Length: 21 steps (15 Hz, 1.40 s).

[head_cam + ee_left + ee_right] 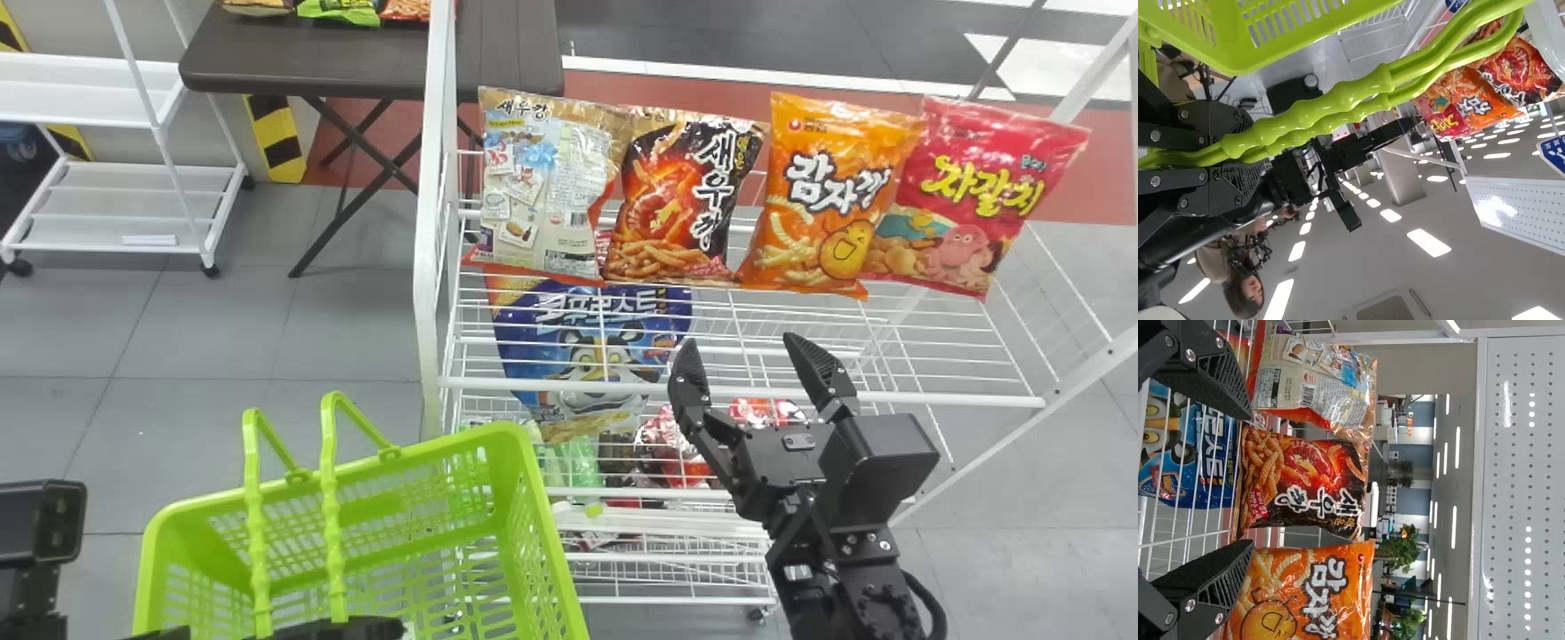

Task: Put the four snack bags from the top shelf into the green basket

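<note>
Currently all four snack bags stand in a row on the top shelf (738, 393); from the robot's left: beige bag (542, 191), black bag (680, 196), orange bag (827, 191), red bag (978, 191); the beige one shows its printed back. Right gripper (741, 347) at the shelf's front rail, short of the bags — fingers spread wide, nothing held. Left gripper (338, 629) closed around the handles (331, 498) of the green basket (542, 507), which sits in front of the rack, toward the robot's left; blue bag (605, 356) seen through the wires, below the row; dark table (356, 67) beyond, more bags (338, 11) at its far side.
</note>
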Tool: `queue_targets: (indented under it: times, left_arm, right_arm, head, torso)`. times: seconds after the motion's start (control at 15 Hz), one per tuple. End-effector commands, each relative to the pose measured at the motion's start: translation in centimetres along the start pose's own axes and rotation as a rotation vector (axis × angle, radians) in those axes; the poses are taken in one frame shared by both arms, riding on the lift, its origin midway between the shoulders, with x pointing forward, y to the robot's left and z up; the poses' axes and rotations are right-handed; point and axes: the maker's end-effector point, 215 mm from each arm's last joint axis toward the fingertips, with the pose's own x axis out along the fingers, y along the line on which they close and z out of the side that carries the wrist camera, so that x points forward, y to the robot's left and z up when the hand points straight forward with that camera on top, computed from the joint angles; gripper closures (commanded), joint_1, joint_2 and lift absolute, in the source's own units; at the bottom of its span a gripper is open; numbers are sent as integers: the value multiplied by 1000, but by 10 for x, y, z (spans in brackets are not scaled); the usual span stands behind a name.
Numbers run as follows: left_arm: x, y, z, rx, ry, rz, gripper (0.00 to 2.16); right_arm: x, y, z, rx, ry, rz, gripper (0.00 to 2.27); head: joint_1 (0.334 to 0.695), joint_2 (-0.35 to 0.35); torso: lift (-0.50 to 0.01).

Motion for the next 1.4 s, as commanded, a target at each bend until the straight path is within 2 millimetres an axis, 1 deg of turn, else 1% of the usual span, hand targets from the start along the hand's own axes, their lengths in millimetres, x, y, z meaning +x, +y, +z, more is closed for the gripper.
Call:
queue_targets:
  times: [0.0, 0.47, 0.6, 0.67, 0.8, 0.87, 0.93, 1.13, 1.2, 1.27, 1.33]
  left_arm:
    - [1, -2, 0, -1, 2, -11, 2148]
    - [0, 2, 0, -8, 0, -8, 2148]
    - [0, 2, 0, -7, -1, -9, 2148]
    - [0, 3, 0, -7, 0, -4, 2148]
    - [2, 4, -1, -8, 3, -7, 2148]
    - [2, 4, -1, -12, 4, -8, 2148]
    - [2, 4, -1, -13, 6, -5, 2148]
    - [1, 7, -2, -17, 5, -2, 2148]
    - [0, 8, -3, -20, 3, 0, 2148]
    - [0, 8, -3, -23, 3, -1, 2148]
    - [-1, 9, -3, -24, 2, 1, 2148]
  right_arm:
    - [0, 0, 0, 3, -1, 0, 167]
    - [5, 1, -1, 7, 1, 2, 161]
    - [10, 1, -2, 25, -2, 1, 161]
    - [16, 1, 0, 27, -9, 3, 161]
    - [40, 12, 0, 34, -16, 24, 164]
    - [58, 14, 2, 57, -22, 32, 164]
    - [77, 19, -1, 91, -15, 45, 164]
    - [132, 46, -4, 115, 2, 100, 164]
    - [146, 52, -2, 128, 3, 112, 164]
    - [161, 62, 1, 146, 7, 140, 164]
    - [170, 70, 2, 165, 9, 171, 164]
  head:
    - [695, -125]
    - [695, -124]
    - [695, -123]
    - [695, -121]
    - [695, -118]
    - [695, -113]
    - [695, -106]
    - [695, -69]
    - [695, -54]
    - [695, -43]
    - [695, -18]
  torso:
    - [0]
    - [0]
    - [0]
    - [0]
    - [0]
    - [0]
    - [0]
    - [0]
    - [0]
    - [0]
    - [0]
